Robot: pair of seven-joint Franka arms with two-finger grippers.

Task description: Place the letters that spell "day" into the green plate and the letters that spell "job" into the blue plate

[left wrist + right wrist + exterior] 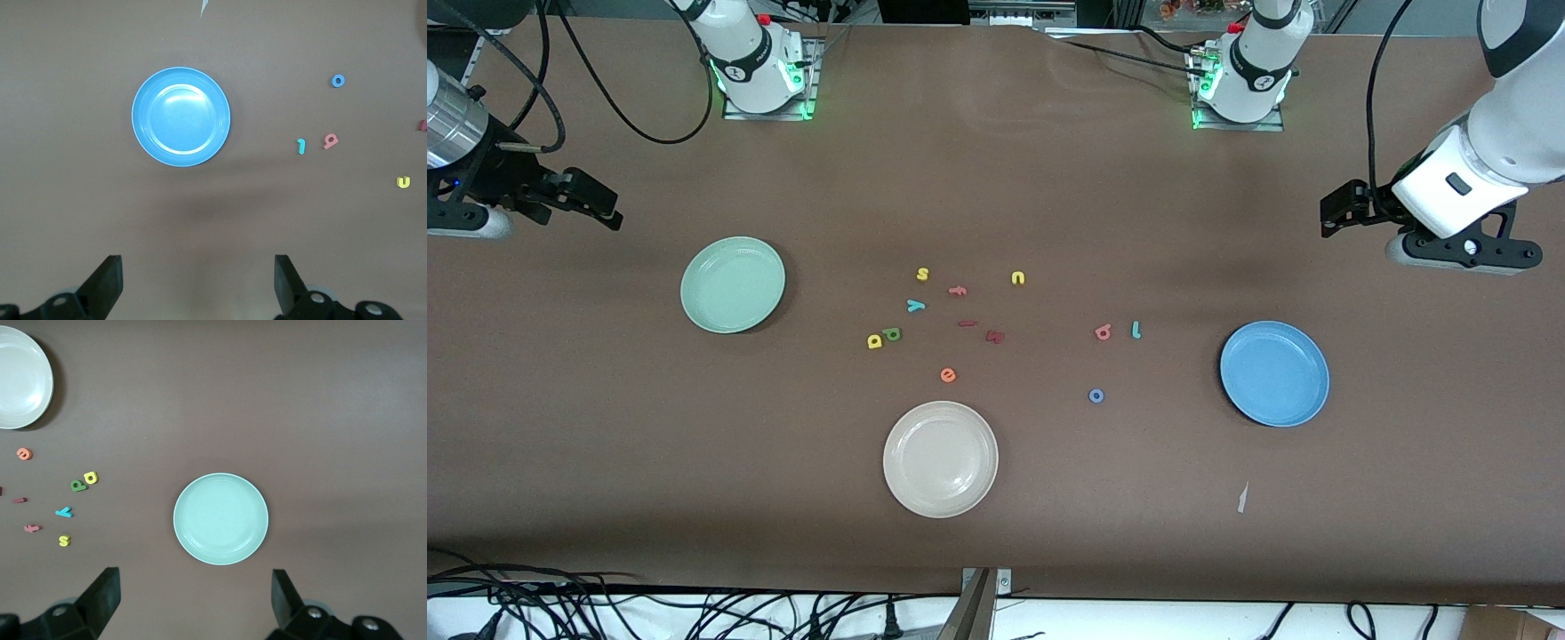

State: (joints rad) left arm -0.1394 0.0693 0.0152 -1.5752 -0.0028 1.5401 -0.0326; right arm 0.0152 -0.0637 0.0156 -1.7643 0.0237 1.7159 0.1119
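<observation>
- I judge the sorting has not begun: the round pale mint-green plate [733, 284] and the round medium-blue plate [1274, 373] both lie bare, and all six wanted foam letters sit on the brown desk [1049, 178].
- I take the round cream-white plate [940, 459] as my landmark. The "day" letters cluster farther from the front camera than it, toward the right arm's end: the yellow foam "a" [874, 340] touching or just beside the dark green foam "d" [892, 334], and the teal foam "y" [916, 306] near them.
- The "job" letters lie on the blue plate's side of that white plate: the blue foam ring "o" [1096, 396], then the salmon-pink foam "b" [1103, 332] just beside the teal hooked foam "j" [1136, 330].
- The left pincer [1343, 213] hangs high over bare desk near the blue plate, jaws wide apart and empty, its wrist view looking down on that plate.
- The right pincer [591, 200] hovers likewise near the green plate, spread and empty.
- Next, I reckon, one arm must descend squarely over a single small letter.
</observation>
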